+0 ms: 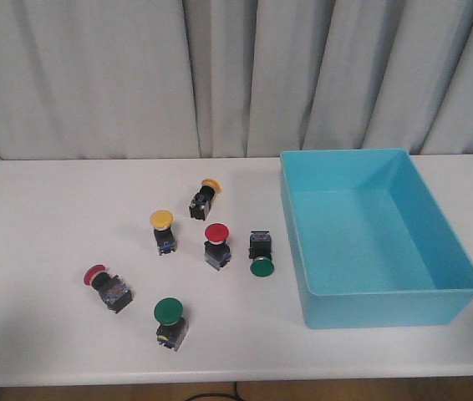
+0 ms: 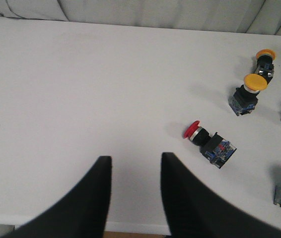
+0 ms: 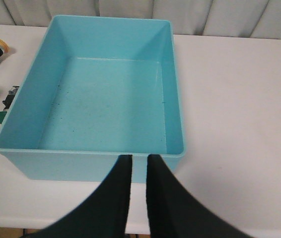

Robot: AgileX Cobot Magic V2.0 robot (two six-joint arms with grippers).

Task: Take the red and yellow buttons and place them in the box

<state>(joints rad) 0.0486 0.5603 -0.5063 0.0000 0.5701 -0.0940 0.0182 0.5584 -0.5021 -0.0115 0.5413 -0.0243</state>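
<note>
While the box [image 1: 376, 236] sits with nothing in it toward the right edge of the worktop [image 1: 44, 217], all the buttons lie outside it, clustered mid-worktop to its left. A yellow button [image 1: 162, 230] stands upright, and a second yellow one [image 1: 204, 199] lies on its side nearer the far edge. One red button [image 1: 216, 245] stands just right of the upright yellow; another red one [image 1: 107, 286] lies tipped over toward the front edge. Two green buttons [image 1: 170, 322] sit among them, one close beside the box wall.

The left end effector [image 2: 133, 171] hangs released over bare worktop near the front edge, grasping nothing. The right end effector [image 3: 139, 166] hovers at the box's near wall, fingers almost together, nothing between them.
</note>
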